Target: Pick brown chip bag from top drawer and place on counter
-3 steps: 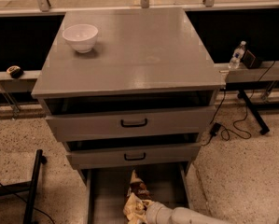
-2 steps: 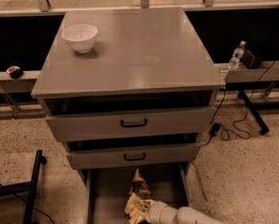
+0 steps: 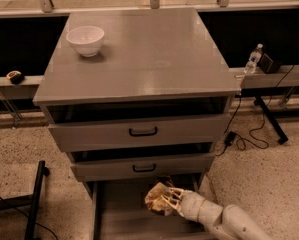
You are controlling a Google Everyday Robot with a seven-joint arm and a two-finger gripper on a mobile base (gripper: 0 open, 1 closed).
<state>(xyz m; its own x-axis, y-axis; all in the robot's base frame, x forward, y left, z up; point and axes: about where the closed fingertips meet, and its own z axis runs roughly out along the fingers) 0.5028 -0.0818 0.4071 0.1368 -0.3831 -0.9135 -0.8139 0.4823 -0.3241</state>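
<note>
My gripper [image 3: 165, 202] is low in the camera view, over the pulled-out bottom drawer [image 3: 114, 219] of the grey cabinet. It is shut on the brown chip bag [image 3: 155, 199], whose pale crumpled end faces left while its dark end points toward the cabinet. The bag hangs just above the drawer floor, below the middle drawer front [image 3: 144, 167]. The counter [image 3: 149, 59] is the broad grey top of the cabinet, well above the gripper. The top drawer [image 3: 139, 131] is slightly open.
A white bowl [image 3: 85, 40] sits at the counter's back left. A water bottle [image 3: 252, 59] stands on the narrow ledge [image 3: 279, 76] to the right. Cables [image 3: 246, 139] lie on the floor at right, and a black stand [image 3: 34, 194] is at left.
The gripper has moved up and a little to the right with the bag, lifting it off the bottom drawer's floor.
</note>
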